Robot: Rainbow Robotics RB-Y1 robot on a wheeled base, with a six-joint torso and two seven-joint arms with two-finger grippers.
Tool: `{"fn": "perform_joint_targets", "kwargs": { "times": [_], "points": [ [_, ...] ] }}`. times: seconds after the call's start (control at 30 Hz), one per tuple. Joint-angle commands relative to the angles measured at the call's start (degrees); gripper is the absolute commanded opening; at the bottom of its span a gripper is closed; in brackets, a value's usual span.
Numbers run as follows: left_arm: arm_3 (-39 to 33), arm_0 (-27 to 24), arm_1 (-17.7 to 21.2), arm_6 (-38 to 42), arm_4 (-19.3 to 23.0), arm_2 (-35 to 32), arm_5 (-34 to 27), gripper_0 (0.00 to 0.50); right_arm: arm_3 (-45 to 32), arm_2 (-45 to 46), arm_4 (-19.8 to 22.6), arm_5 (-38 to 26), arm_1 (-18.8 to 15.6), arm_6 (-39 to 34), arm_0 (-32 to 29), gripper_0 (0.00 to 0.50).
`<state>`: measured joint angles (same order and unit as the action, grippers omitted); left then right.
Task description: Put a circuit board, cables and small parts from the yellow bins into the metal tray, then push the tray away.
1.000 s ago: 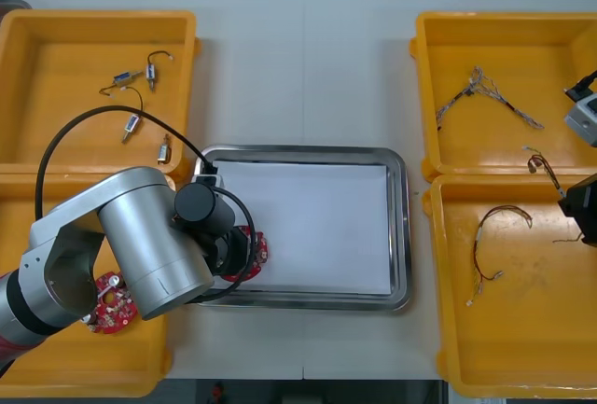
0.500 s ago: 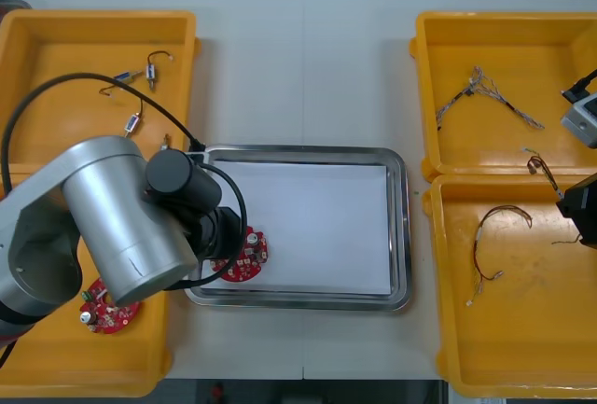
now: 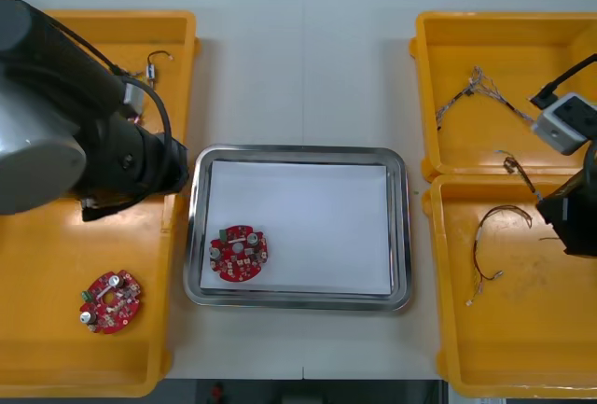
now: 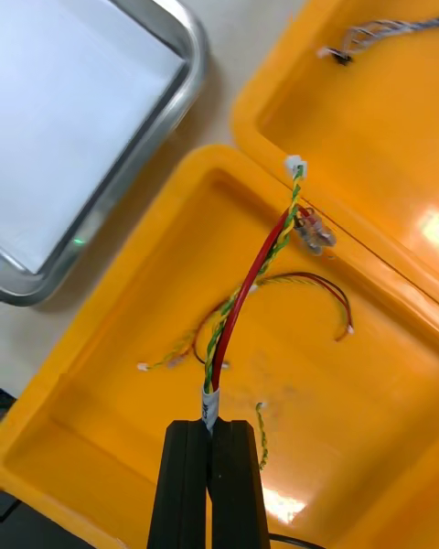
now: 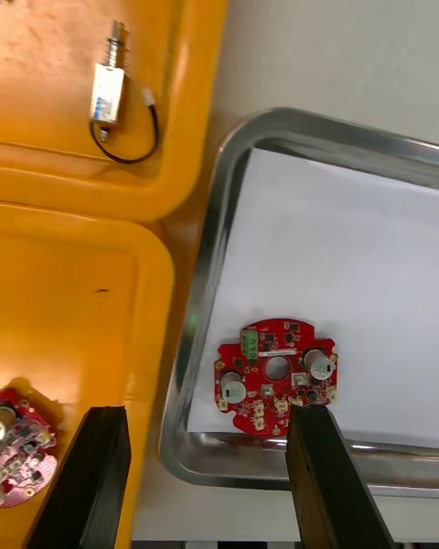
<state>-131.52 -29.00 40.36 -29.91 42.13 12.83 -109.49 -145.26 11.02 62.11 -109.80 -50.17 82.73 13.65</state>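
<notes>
A round red circuit board [image 3: 238, 253] [image 5: 274, 375] lies free in the near left corner of the white-lined metal tray [image 3: 399, 227]. My left gripper [image 5: 206, 476] is open high above the tray's left rim, with the board beyond its fingertips. The left arm [image 3: 84, 147] hangs over the left yellow bins. My right gripper [image 4: 217, 425] [image 3: 569, 222] is shut on a red and yellow cable [image 4: 261, 261] [image 3: 519, 173]. It holds the cable lifted above the near right bin [image 3: 448, 329].
A second red board [image 3: 110, 299] lies in the near left bin. Small metal parts [image 3: 149, 70] [image 5: 105, 87] sit in the far left bin. A twisted cable [image 3: 485, 91] lies in the far right bin, and another red and yellow cable [image 3: 485, 245] in the near right one.
My left arm has pulled back from the tray toward the far left, leaving the circuit board lying in the tray. My right gripper has shifted slightly left with its cable.
</notes>
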Motion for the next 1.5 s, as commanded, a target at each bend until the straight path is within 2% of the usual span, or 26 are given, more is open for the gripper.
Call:
{"fn": "perform_joint_targets", "kwargs": {
  "times": [0.03,0.1,0.2,0.33,0.4,0.63,0.8,0.97,1.23,1.3,1.33,1.37,1.5],
  "points": [
    [6.10,-5.28,6.13,-14.74,6.30,-5.97,-0.51,0.500,-1.61,-7.77,1.17,-0.20,-2.13,1.82,7.44,0.000],
    [10.41,-7.30,7.36,-19.49,8.94,-7.73,-0.51,0.500,-1.96,-10.50,1.17,-0.20,-2.13,1.82,9.20,0.000],
    [17.53,-10.20,7.89,-26.17,10.34,-10.10,-0.46,0.500,-2.57,-14.89,0.64,-0.20,-2.13,2.17,12.45,0.000],
    [23.15,-12.40,7.89,-30.56,9.82,-11.42,0.24,0.500,-2.48,-19.11,0.64,-0.20,-1.95,2.26,15.70,0.000],
    [27.28,-14.07,7.98,-34.08,8.06,-11.68,1.29,0.500,-2.31,-22.71,0.46,-0.20,-1.25,2.26,18.16,0.000],
    [40.99,-17.76,8.95,-46.47,7.53,-11.24,11.05,0.500,-0.99,-32.03,-1.65,-0.20,3.41,3.67,24.93,0.004],
    [47.76,-20.05,8.86,-53.59,7.53,-9.92,17.47,0.500,2.09,-39.06,-2.44,-0.20,6.49,5.16,28.45,0.007],
    [52.51,-21.45,8.68,-59.21,7.53,-7.73,24.58,0.500,5.16,-46.18,-6.74,3.63,9.04,10.88,30.38,0.007],
    [56.82,-21.45,8.60,-69.41,7.71,-6.76,32.93,0.500,12.37,-53.47,-12.81,10.66,11.06,19.75,31.08,0.007],
    [58.75,-21.45,8.60,-72.84,7.97,-5.62,36.80,0.500,14.39,-56.46,-16.15,13.21,11.41,22.13,31.08,0.007],
    [58.75,-21.45,8.60,-72.84,7.97,-5.62,36.80,0.500,14.39,-56.46,-16.15,13.21,11.41,22.13,31.08,0.007],
    [60.07,-21.45,8.60,-74.77,8.32,-4.39,39.61,0.500,15.62,-58.48,-18.52,14.97,11.67,23.00,31.08,0.006],
    [62.97,-21.54,8.60,-78.72,9.29,-1.93,45.59,0.500,18.43,-62.79,-22.65,18.31,12.38,22.92,31.08,0.007]
  ]
}}
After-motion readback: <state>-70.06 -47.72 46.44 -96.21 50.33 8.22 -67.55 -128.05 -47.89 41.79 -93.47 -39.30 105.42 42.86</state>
